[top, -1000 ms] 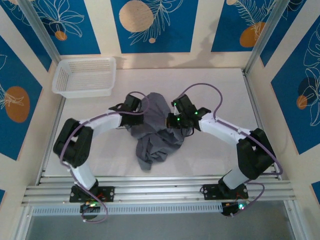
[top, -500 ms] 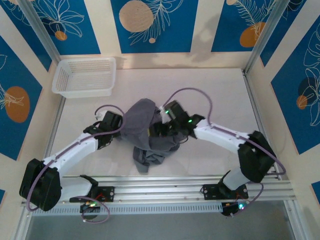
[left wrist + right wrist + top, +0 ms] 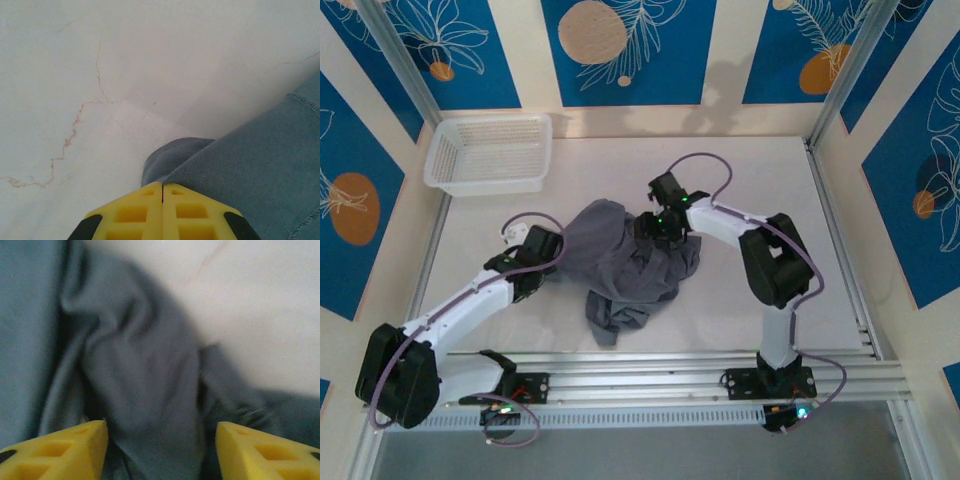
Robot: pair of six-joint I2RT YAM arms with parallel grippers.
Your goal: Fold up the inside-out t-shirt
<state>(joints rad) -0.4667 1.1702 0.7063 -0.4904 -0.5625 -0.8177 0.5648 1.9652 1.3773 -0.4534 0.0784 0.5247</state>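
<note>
Left gripper (image 3: 162, 186), fingers pressed together, is pinching an edge of the inside-out t-shirt (image 3: 620, 265). Right gripper (image 3: 161, 432) is hovering, fingers spread, over its crumpled folds. White mesh basket (image 3: 448, 150) is sitting well beyond the left gripper.

We see the plain dark grey, soft-fabric short-sleeved t-shirt (image 3: 620, 265) lying crumpled in a heap between the two pincers. Its bunched edge meets the closed tips of the left pincer (image 3: 162, 186), with a stitched hem showing just right of them. Rumpled folds lie beneath the parted fingers of the right pincer (image 3: 161, 427).
</note>
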